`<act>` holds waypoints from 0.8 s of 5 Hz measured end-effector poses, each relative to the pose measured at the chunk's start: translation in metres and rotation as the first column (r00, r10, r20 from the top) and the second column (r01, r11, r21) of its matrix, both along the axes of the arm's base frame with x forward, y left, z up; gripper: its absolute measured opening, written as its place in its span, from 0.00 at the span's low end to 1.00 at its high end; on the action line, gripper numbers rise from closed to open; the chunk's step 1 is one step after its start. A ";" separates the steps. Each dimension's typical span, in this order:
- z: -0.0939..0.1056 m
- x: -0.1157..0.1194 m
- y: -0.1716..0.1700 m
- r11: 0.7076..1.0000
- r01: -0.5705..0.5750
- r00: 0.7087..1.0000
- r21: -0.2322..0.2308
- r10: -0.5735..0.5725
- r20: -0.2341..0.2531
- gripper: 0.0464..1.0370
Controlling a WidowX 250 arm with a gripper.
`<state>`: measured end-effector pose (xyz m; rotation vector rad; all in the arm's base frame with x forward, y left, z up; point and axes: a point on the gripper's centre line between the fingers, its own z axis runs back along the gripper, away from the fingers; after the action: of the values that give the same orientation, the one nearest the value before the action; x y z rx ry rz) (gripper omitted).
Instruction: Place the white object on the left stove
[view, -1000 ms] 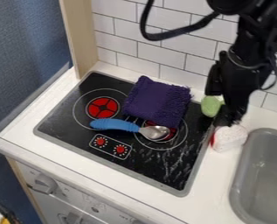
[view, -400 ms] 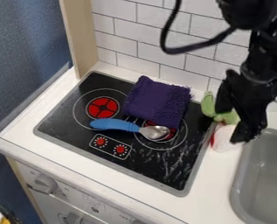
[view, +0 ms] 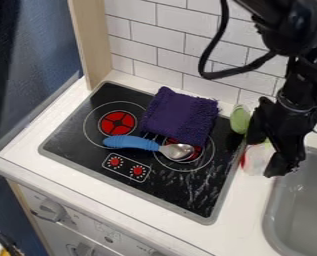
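The black gripper (view: pixel 263 159) is hanging at the right of the view, over the strip of white bench (view: pixel 230 210) between the black stove (view: pixel 187 191) and the grey sink (view: pixel 299 212). Its jaws are standing apart, with part of the white object (view: pixel 253 161) showing between them; whether they are touching it, I cannot tell. The white object, red along one side, is sitting on the bench just beside the stove's right edge, partly hidden by the gripper. A green object (view: pixel 240 119) is showing behind it, near the stove's back right corner. On the stove, a folded purple cloth (view: pixel 179 116) is lying over the back edge and covering part of the right burner (view: pixel 198 154). A spoon (view: pixel 133 143) is resting in front of the cloth, its blue handle pointing left and its metal bowl lying over that burner. The left burner (view: pixel 117 123) is showing its red centre.
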<state>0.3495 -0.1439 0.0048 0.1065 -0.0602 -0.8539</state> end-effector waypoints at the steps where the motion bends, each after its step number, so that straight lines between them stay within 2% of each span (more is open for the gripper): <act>1: -0.006 0.001 0.000 1.000 0.012 1.000 0.007 -0.012 -0.001 0.96; 2: -0.011 0.004 -0.001 1.000 0.024 1.000 0.011 -0.023 -0.006 0.91; 3: -0.014 0.006 0.000 0.999 0.044 0.999 0.015 -0.044 0.020 0.63; 4: -0.016 0.003 0.001 0.999 0.043 0.999 0.011 -0.043 0.015 0.59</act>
<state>0.3527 -0.1431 -0.0114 0.1219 -0.0724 -0.8965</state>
